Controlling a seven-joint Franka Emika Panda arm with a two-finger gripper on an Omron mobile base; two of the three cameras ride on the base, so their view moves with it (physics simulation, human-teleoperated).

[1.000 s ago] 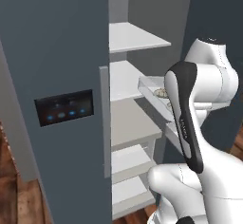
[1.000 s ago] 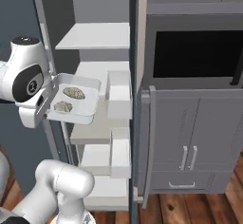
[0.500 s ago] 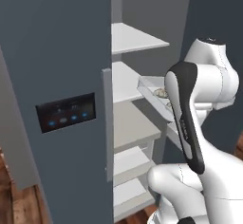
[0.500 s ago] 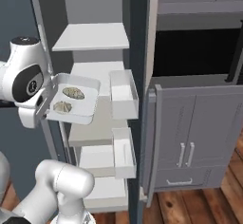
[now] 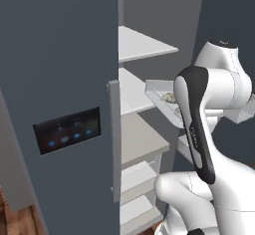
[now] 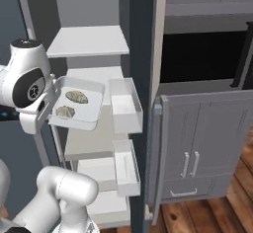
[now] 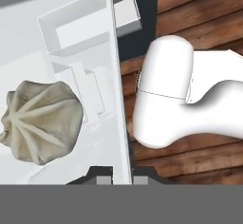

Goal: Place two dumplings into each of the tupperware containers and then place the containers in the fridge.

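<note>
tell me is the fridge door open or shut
Open. The fridge shows its white shelves, and its door stands swung aside with bins showing, beside the held container.

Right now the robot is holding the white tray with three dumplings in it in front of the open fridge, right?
Not quite. The white tray holds two dumplings, not three; the right base view shows both lying side by side. The rest is right: the pincer is shut on the tray's rim, in front of the open fridge.

Left base view sat behind-left, faced the open fridge (image 5: 74, 79) up close. Right base view sat behind-right, shared the same shelves and held tupperware container (image 6: 79, 103). Hand view looked down along the container's rim (image 7: 118, 99), very near 1 dumpling (image 7: 42, 121).
</note>
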